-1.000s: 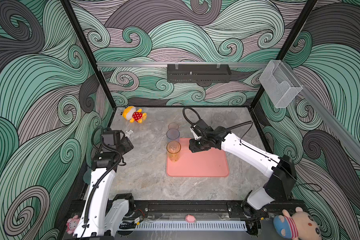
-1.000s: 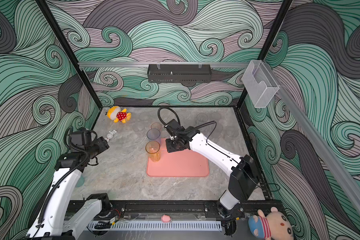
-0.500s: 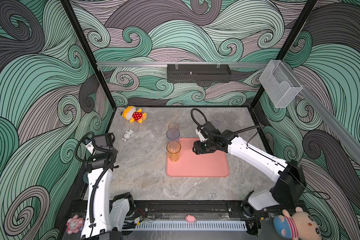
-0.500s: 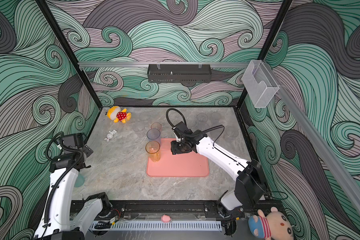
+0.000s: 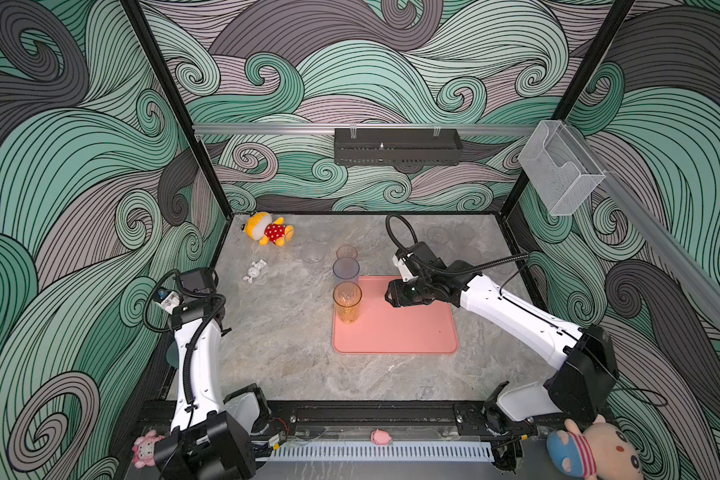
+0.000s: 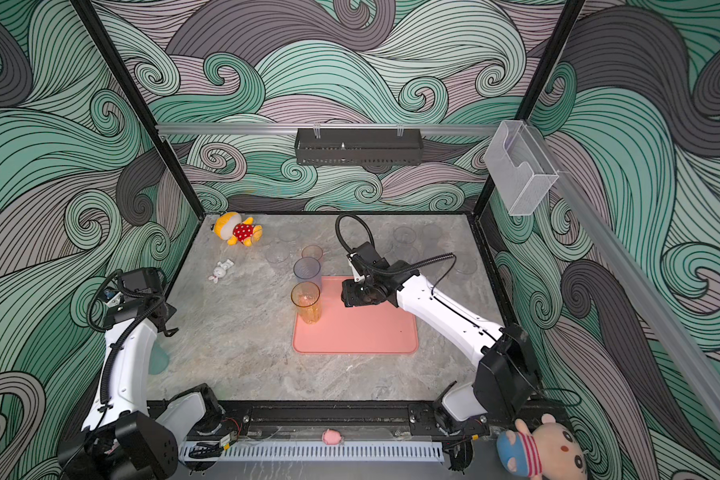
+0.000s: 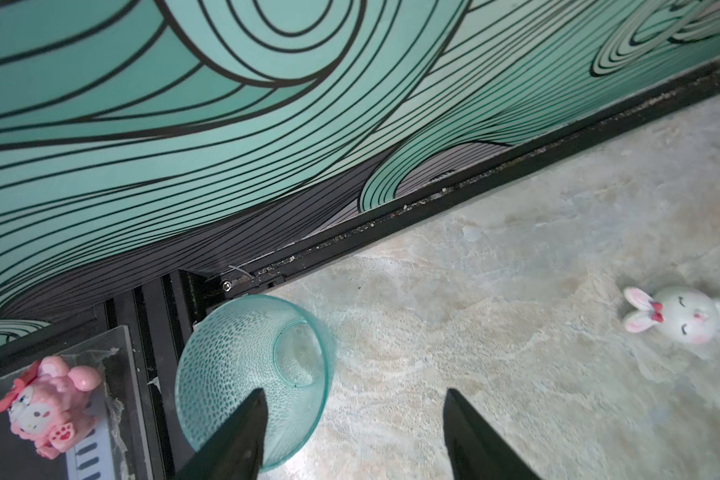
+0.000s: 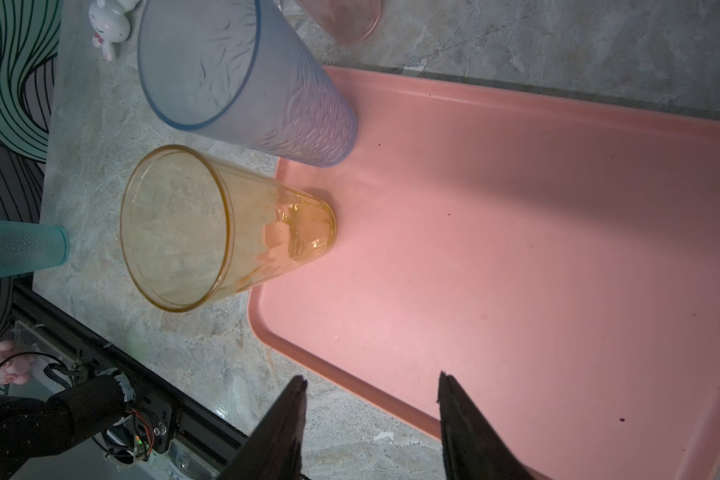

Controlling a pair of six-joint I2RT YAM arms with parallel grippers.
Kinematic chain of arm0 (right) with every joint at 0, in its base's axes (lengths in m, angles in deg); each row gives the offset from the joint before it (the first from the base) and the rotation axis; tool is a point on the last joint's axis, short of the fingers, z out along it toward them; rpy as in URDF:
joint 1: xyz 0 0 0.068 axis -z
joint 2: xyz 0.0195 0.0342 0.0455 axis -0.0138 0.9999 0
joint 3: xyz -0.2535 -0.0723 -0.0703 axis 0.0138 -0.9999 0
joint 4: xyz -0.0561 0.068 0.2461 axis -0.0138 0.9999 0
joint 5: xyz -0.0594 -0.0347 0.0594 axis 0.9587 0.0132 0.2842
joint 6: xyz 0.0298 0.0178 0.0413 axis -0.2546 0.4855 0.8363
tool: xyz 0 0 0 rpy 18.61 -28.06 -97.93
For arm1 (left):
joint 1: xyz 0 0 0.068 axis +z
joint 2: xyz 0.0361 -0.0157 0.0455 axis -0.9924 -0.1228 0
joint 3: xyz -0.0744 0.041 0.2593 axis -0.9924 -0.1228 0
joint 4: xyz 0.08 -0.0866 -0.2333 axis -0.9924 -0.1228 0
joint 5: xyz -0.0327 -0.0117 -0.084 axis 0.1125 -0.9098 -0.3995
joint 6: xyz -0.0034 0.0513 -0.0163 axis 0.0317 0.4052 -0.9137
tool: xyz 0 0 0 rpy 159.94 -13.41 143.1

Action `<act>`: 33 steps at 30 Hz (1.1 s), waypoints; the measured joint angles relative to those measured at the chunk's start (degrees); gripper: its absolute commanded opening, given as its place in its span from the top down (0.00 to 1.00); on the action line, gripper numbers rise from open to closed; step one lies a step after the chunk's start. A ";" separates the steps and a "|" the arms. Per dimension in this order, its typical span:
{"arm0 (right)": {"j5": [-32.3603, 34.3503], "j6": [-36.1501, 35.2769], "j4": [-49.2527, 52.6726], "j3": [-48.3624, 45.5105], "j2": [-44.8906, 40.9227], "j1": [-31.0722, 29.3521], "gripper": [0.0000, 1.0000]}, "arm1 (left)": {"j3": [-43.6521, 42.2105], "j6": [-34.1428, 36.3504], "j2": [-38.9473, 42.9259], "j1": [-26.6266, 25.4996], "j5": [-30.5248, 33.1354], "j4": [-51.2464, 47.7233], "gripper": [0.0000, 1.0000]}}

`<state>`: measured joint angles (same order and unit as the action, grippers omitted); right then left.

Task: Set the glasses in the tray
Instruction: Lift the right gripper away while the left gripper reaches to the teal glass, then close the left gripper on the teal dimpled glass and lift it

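Observation:
The salmon-pink tray (image 5: 404, 328) (image 6: 358, 328) (image 8: 516, 249) lies mid-table. An orange glass (image 5: 347, 301) (image 8: 225, 224) and a taller blue-grey glass (image 5: 346, 270) (image 8: 242, 83) stand at its left edge. A small pink glass (image 5: 346, 251) and several clear glasses (image 5: 437, 235) stand on the table behind. My right gripper (image 5: 391, 293) (image 8: 371, 378) hangs open and empty over the tray, right of the orange glass. A teal glass (image 6: 159, 359) (image 7: 252, 382) stands upright at the front-left table edge. My left gripper (image 7: 354, 395) is open above it, one finger (image 7: 242, 432) crossing the glass, bare table in the gap.
A yellow plush (image 5: 267, 230) lies at the back left and a white bunny (image 5: 254, 270) (image 7: 682, 320) near the left wall. A pink toy (image 7: 46, 399) sits off the front-left corner. A clear box (image 5: 560, 174) hangs on the right wall.
My left arm has swung back from the table's left side toward the left wall, over the teal glass. My right gripper has stayed beside the orange glass and stands slightly wider.

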<state>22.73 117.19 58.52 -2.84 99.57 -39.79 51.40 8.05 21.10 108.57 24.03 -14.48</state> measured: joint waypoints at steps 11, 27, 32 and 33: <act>0.02 0.00 0.00 -0.98 0.00 0.04 0.49 | -2.56 -5.14 -3.32 6.51 -5.90 1.33 0.47; 0.17 0.31 -0.72 -2.10 -0.74 0.11 0.49 | -6.23 -8.11 -6.58 10.27 -15.26 5.11 0.84; 0.17 0.68 -0.96 -2.43 -0.74 0.11 0.49 | -6.80 -8.52 -3.93 10.47 -18.73 5.51 1.00; 0.17 0.81 -1.01 -2.47 -0.74 0.11 0.49 | -6.80 -8.55 -3.63 10.47 -19.85 5.29 1.00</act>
<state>22.90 118.00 57.52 -5.31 98.82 -39.68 44.60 -0.49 17.47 119.04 4.18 -9.19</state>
